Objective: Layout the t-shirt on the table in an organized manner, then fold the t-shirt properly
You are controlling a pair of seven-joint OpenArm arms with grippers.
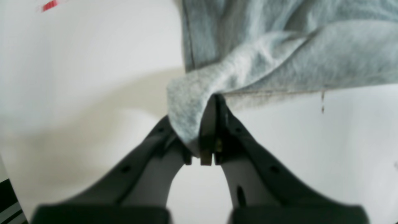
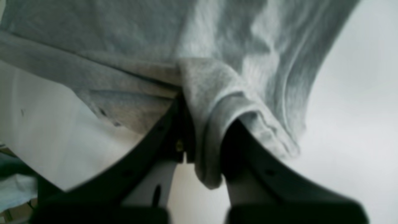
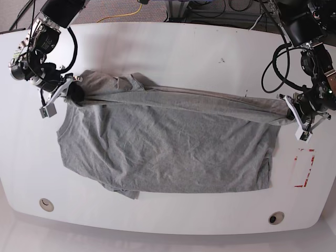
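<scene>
Only from the base view is the t-shirt [image 3: 168,147] seen stretched across the table [image 3: 173,47]. Fabric is pinched tight in the left gripper [image 1: 214,99] and the right gripper [image 2: 186,102], held wide apart at opposite ends.

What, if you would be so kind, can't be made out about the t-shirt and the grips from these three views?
- Print: no lettering shows on the t-shirt in the base view; which side faces up is unclear.
- Left pincer: grey cloth drapes over one finger, hiding how deep the bite goes.
- Right pincer: a rolled hem covers its tips, and the view is blurred.
- Far half of the shirt: folded over itself in the base view, hiding the layers beneath.
</scene>
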